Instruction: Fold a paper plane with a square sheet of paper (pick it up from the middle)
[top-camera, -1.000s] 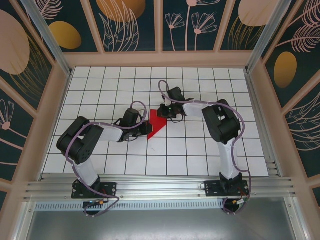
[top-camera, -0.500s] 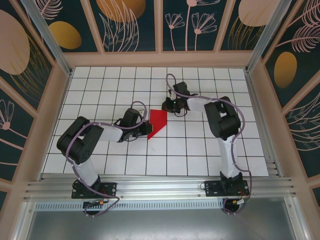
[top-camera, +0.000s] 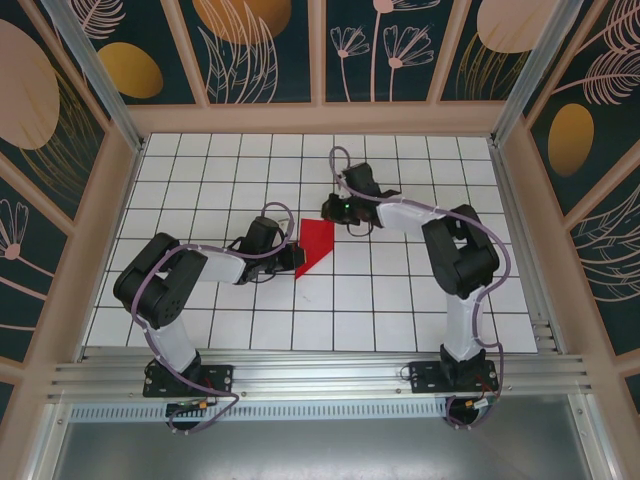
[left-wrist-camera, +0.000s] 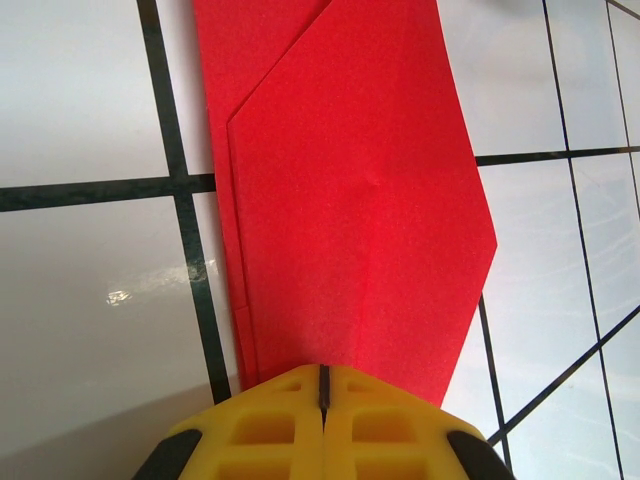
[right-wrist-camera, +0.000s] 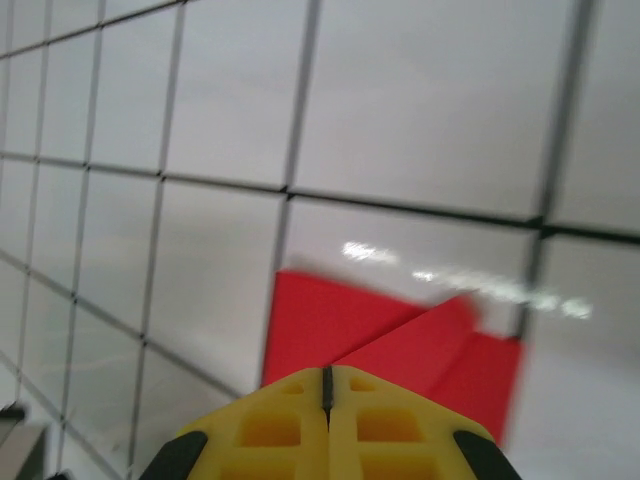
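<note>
The left gripper (left-wrist-camera: 323, 385) is seen with its yellow fingers closed together, the tips set at the lower edge of the folded red sheet of paper (left-wrist-camera: 360, 200). The right gripper (right-wrist-camera: 327, 378) is closed as well, low in its wrist view over the sheet's edge. From above, the sheet is found flat on the tiled table (top-camera: 200, 170), near the middle of the frame, between both grippers.
</note>
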